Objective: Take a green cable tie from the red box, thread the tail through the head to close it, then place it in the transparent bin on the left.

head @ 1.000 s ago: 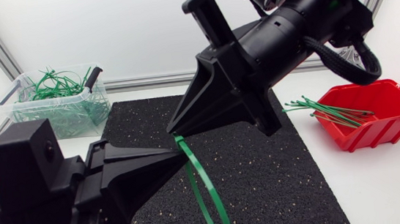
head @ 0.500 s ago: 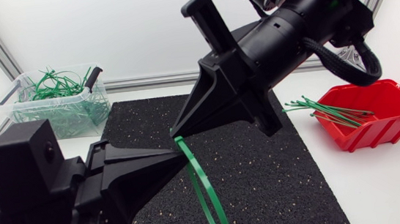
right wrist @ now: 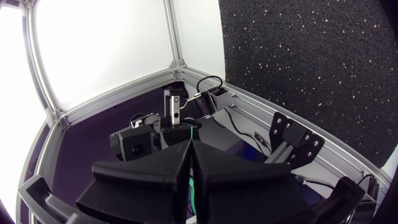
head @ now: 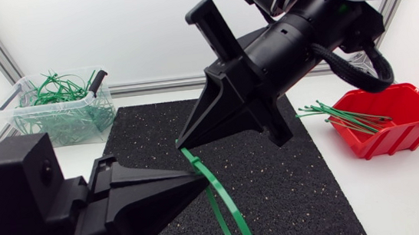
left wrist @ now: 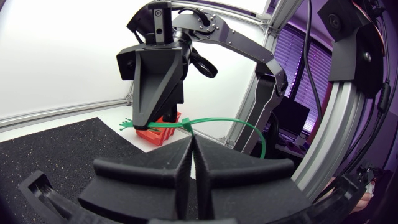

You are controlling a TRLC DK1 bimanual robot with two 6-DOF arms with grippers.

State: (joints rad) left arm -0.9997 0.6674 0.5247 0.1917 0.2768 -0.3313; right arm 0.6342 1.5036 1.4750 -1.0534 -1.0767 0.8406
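A green cable tie (head: 222,203) hangs over the black mat, bent into a long curve. Its upper end is pinched at the tip of my right gripper (head: 183,144), which points down and left and is shut on it. My left gripper (head: 202,181) is shut on the tie a little lower, just under the right one. In the left wrist view the tie (left wrist: 224,122) arcs from the right gripper (left wrist: 132,122) across the tip of my left gripper (left wrist: 191,138). The right wrist view shows its own gripper (right wrist: 189,143) shut, its fingers meeting.
The red box (head: 414,125) stands at the right with several green ties (head: 344,116) sticking out of it. The transparent bin (head: 63,120), holding closed green ties, stands at the back left. A black mat (head: 292,171) covers the table's middle.
The right gripper has closed fully on the tie's end and shifted slightly left. The left gripper has slid down and right along the tie, so more tie shows between the two tips.
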